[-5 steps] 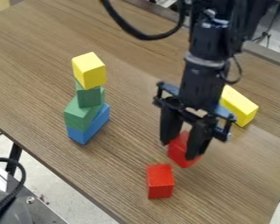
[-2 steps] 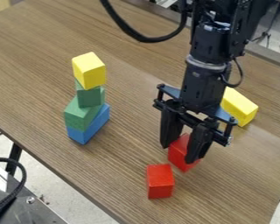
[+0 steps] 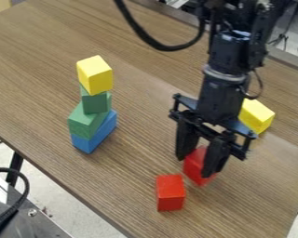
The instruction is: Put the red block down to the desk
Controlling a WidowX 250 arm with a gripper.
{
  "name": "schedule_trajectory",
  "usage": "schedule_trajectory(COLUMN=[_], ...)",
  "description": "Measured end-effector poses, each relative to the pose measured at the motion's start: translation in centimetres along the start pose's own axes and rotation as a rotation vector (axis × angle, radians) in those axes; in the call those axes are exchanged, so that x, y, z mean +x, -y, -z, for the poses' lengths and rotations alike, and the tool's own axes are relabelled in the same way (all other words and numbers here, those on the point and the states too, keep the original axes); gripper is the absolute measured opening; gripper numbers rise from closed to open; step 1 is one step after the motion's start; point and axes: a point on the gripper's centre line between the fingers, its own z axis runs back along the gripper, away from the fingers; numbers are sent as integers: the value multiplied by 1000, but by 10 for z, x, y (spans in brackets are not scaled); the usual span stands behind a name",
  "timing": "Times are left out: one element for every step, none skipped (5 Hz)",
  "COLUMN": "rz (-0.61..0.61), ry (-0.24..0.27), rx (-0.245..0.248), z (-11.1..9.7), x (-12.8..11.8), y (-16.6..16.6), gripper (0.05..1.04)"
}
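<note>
Right of the view's centre the black gripper (image 3: 196, 165) hangs down, shut on a red block (image 3: 195, 169) held between its fingers. Its lower part shows under the fingertips, low over the desk (image 3: 130, 186); whether it touches the wood I cannot tell. A second red block (image 3: 170, 193) stands on the desk just in front and to the left of the held one, with a narrow gap in view between them.
At the left stands a stack: a blue block (image 3: 100, 136) at the bottom, green blocks (image 3: 86, 122) above, and a yellow block (image 3: 95, 75) on top. Another yellow block (image 3: 257, 116) lies behind the gripper at the right. The desk's edge runs along the lower left.
My gripper has shifted slightly right and down in the view, and the red block between its fingers moved along with it. The other blocks have stayed put.
</note>
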Motion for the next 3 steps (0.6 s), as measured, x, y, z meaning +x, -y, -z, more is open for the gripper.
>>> schedule_trajectory(rz=[31,34,-15], ry=[-2,-20,-14], rx=[23,38,23], z=[4,11,10], x=[7,15,18], y=[7,10,14], gripper=[529,589,898])
